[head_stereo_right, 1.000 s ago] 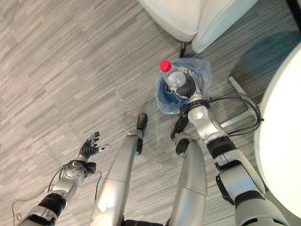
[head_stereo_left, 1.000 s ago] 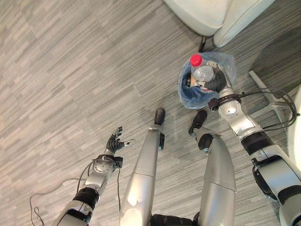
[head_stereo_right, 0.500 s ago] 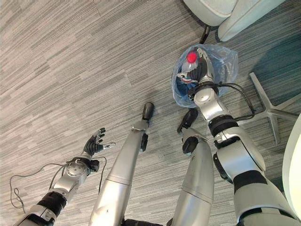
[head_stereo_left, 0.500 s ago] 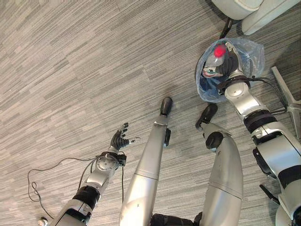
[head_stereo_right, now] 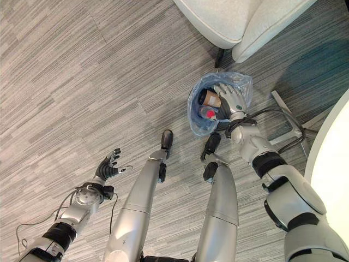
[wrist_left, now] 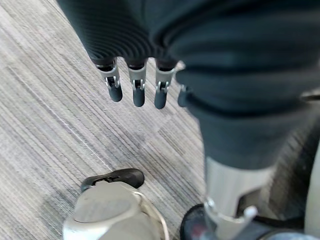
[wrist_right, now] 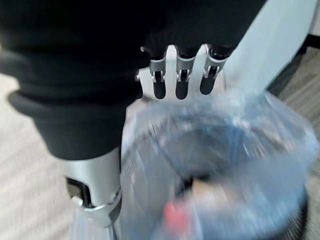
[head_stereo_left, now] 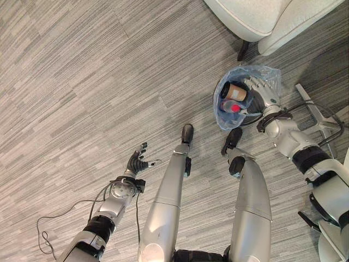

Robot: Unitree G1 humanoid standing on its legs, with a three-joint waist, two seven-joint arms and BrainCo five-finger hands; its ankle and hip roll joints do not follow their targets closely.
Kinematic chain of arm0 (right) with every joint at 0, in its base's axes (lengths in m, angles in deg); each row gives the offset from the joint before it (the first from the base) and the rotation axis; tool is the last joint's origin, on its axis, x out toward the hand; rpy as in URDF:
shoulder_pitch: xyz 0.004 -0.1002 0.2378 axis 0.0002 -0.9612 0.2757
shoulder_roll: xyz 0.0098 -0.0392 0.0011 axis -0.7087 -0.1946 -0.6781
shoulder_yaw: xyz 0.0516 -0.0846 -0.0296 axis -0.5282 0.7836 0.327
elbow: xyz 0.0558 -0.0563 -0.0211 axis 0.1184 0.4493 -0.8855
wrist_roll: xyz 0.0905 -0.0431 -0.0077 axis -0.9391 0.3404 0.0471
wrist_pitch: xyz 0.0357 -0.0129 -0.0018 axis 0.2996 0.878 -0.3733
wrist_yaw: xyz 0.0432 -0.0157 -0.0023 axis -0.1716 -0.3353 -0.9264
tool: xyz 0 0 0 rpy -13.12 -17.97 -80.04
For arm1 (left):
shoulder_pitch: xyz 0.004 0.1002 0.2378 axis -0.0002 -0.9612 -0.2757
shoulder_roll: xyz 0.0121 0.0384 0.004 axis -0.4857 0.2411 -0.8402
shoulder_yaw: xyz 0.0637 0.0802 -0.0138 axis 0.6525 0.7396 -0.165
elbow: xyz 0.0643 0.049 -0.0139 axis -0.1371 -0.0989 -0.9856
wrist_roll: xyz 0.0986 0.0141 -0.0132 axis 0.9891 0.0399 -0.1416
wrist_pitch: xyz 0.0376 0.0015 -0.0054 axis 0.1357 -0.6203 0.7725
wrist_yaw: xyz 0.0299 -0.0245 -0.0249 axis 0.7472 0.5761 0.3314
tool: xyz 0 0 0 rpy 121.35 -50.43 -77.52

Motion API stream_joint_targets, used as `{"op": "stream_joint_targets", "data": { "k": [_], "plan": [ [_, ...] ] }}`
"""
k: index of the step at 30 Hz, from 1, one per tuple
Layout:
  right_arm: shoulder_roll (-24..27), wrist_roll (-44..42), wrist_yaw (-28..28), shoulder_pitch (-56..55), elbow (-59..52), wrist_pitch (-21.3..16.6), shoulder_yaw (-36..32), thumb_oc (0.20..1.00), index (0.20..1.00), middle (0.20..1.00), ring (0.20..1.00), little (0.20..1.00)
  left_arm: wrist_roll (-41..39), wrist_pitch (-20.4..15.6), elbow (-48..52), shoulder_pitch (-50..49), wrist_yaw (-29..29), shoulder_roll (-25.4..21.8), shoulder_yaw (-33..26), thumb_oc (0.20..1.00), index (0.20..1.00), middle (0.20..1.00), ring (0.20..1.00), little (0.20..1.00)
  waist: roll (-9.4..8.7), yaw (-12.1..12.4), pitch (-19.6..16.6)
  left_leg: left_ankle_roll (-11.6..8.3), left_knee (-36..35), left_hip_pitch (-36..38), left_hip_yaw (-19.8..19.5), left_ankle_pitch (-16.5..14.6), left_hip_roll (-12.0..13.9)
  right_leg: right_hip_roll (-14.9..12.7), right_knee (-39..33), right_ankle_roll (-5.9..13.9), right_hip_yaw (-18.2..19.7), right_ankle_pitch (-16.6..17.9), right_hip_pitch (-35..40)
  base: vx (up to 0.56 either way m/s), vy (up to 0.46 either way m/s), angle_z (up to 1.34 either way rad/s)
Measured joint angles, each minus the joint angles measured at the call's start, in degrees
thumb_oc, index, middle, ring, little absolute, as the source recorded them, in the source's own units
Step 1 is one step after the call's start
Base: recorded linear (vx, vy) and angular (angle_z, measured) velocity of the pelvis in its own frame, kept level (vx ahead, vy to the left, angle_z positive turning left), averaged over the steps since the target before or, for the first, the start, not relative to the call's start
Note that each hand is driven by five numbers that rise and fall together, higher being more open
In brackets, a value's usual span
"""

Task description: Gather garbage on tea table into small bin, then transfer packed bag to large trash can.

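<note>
A small bin lined with a blue plastic bag (head_stereo_left: 222,120) stands on the floor at the upper right. Inside lie a brown paper cup (head_stereo_left: 234,90) and a clear bottle with a red cap (head_stereo_left: 235,108). My right hand (head_stereo_left: 260,90) hovers over the bin's right side, open with straight fingers and holding nothing. In the right wrist view its fingers (wrist_right: 182,82) stretch above the bag (wrist_right: 280,145), with the red cap (wrist_right: 172,215) below. My left hand (head_stereo_left: 136,162) hangs open over bare floor at the lower left, its fingers (wrist_left: 137,92) relaxed.
A white armchair (head_stereo_left: 256,16) stands just beyond the bin, its dark leg (head_stereo_left: 242,50) close to the bag. A metal star-shaped base (head_stereo_left: 322,123) lies to the bin's right. A white round table edge (head_stereo_right: 332,180) shows at the far right.
My right hand has let go of the red-capped bottle and opened; the bottle now lies inside the bin beside the cup. The camera has shifted. The left hand stays open.
</note>
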Motion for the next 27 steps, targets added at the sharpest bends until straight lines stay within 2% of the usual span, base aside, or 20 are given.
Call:
{"op": "stream_joint_targets", "data": {
  "k": [11, 12, 16, 22, 24, 26, 27],
  "plan": [
    [-10.8, 6.7, -2.4, -1.0, 11.0, 1.5, 5.7, 1.000, 1.000, 1.000, 1.000, 1.000, 0.0, -0.7, -2.2, 0.8, -1.1, -0.1, 0.3, 1.000, 1.000, 1.000, 1.000, 1.000, -0.09, 0.0, 0.0, -0.36, 1.2, -4.5, -0.5, 0.3, -0.1, -0.1, 1.6, -0.29, -0.1, -0.3, -4.5, 0.00, -0.018, 0.03],
    [-10.8, 7.2, -2.7, -1.1, 11.2, 1.4, 6.7, 0.200, 0.200, 0.200, 0.200, 0.200, 0.0, -0.7, -2.1, 0.9, -1.1, -0.2, 0.2, 1.000, 1.000, 1.000, 1.000, 1.000, -0.09, 0.1, 0.0, -0.34, 1.6, -5.3, -0.5, 0.2, -0.1, -0.1, 2.0, -0.64, -0.1, -0.5, -5.2, 0.00, 0.000, 0.00],
    [-12.1, 5.7, -2.9, -0.6, 11.0, 1.3, 4.4, 0.200, 0.200, 0.200, 0.200, 0.200, 0.0, -0.8, -2.2, 1.5, -1.5, -0.3, 0.6, 1.000, 1.000, 1.000, 1.000, 1.000, -0.08, 0.4, 0.0, -0.38, 2.9, -6.8, -0.5, 0.2, -0.1, -0.2, 3.2, -1.13, 0.1, -0.8, -6.7, -0.02, 0.001, 0.01],
    [-10.1, 1.9, -3.3, 0.1, 9.3, 1.3, 2.0, 0.200, 0.200, 0.200, 0.200, 0.200, 0.0, -0.8, -2.1, 1.6, -1.5, -0.4, 0.5, 1.000, 1.000, 1.000, 1.000, 1.000, -0.08, 0.6, 0.0, -0.50, 2.6, -6.6, -0.5, 0.4, -0.1, -0.1, 3.2, -1.19, 0.2, -0.7, -6.6, -0.02, 0.002, 0.01],
    [-7.6, 0.0, -3.0, 0.5, 6.1, 1.3, -0.3, 0.200, 0.200, 0.200, 0.200, 0.200, 0.0, -0.8, -2.0, 1.6, -1.5, -0.4, 0.4, 1.000, 1.000, 1.000, 1.000, 1.000, -0.08, 0.6, 0.0, -0.52, 2.0, -6.4, -0.4, 0.7, 0.0, -0.1, 2.9, -1.29, 0.2, -0.4, -6.5, -0.07, 0.013, -0.01],
    [-4.3, -2.5, -2.4, -2.6, -1.9, 1.3, -5.7, 0.200, 0.200, 0.200, 0.200, 0.200, 0.0, -0.4, -1.7, 1.5, -1.5, -0.2, -0.1, 1.000, 1.000, 1.000, 1.000, 1.000, -0.06, 0.5, 0.0, -0.39, -1.1, -1.3, -0.3, 2.2, 0.1, 0.4, -0.5, -0.26, 0.0, 1.4, -1.4, -0.11, 0.009, -0.06],
    [-3.4, -5.0, -2.0, -4.8, -6.1, 1.2, -10.8, 0.200, 0.200, 0.200, 0.200, 0.200, 0.0, -0.3, -0.9, 1.5, -1.3, -0.1, -0.6, 1.000, 1.000, 1.000, 1.000, 1.000, -0.11, 0.3, -0.1, -0.31, -3.9, 1.9, -0.4, 2.8, 0.2, 0.8, -3.3, -0.26, -0.2, 2.1, 1.8, -0.09, 0.004, -0.06]
  ]
}}
